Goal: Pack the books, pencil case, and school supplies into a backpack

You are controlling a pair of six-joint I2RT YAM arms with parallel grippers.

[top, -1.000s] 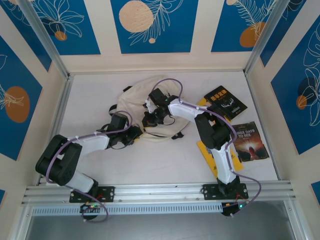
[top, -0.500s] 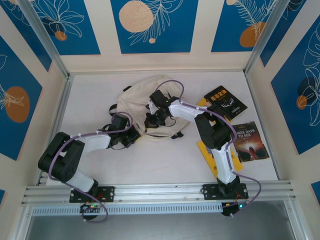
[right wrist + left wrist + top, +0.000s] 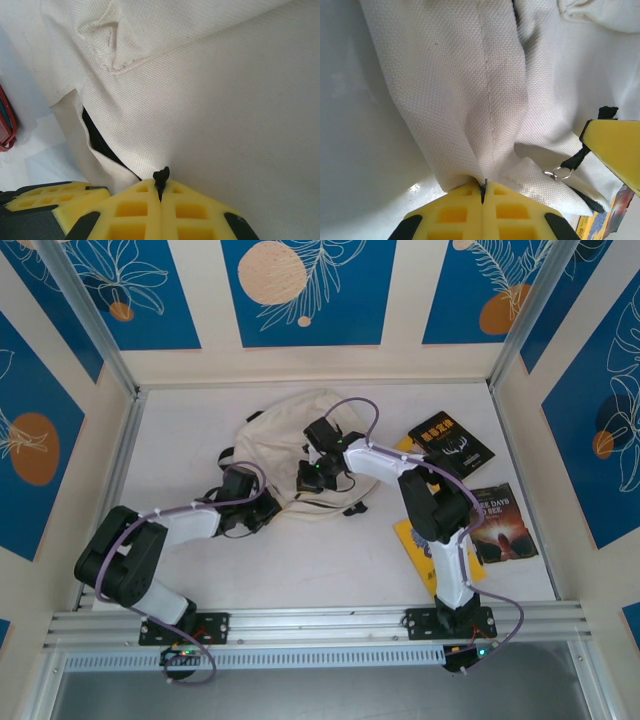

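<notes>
Left claw (image 3: 483,186) clamped tight on backpack (image 3: 470,75) canvas, right claw (image 3: 161,190) pinching its zipper pull, books (image 3: 452,445) lying just right of it

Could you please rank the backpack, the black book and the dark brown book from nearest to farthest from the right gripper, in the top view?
1. backpack: mid-table, its zipper pull pinched in the right gripper.
2. black book: to the gripper's right, toward the back.
3. dark brown book: farther right and nearer the front.

Left claw (image 3: 483,192) pinching backpack (image 3: 470,85) fabric fold
</notes>
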